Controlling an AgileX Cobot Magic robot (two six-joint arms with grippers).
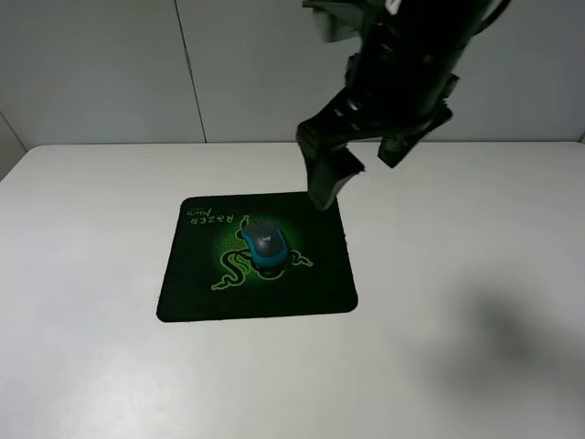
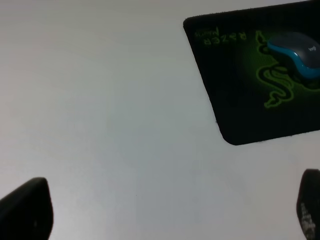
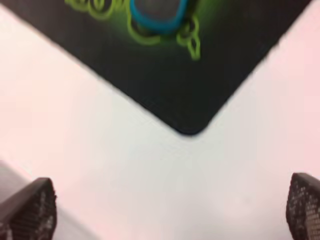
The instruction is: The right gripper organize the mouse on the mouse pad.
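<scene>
The mouse [image 1: 265, 242], dark grey on top with blue sides, rests on the green logo near the middle of the black mouse pad [image 1: 320, 279]. My right gripper [image 1: 366, 165] hangs open and empty above the pad's far right corner, apart from the mouse. In the right wrist view its two fingertips [image 3: 30, 210] stand wide apart over white table, with the pad's corner [image 3: 200, 85] and the mouse [image 3: 157, 10] beyond. The left gripper [image 2: 167, 220] is open and empty over bare table; the pad [image 2: 240, 100] and the mouse [image 2: 300, 52] show off to one side.
The white table [image 1: 457, 320] runs wide around the pad. A grey wall [image 1: 110, 73] stands behind the table's far edge. The left arm is out of the exterior high view.
</scene>
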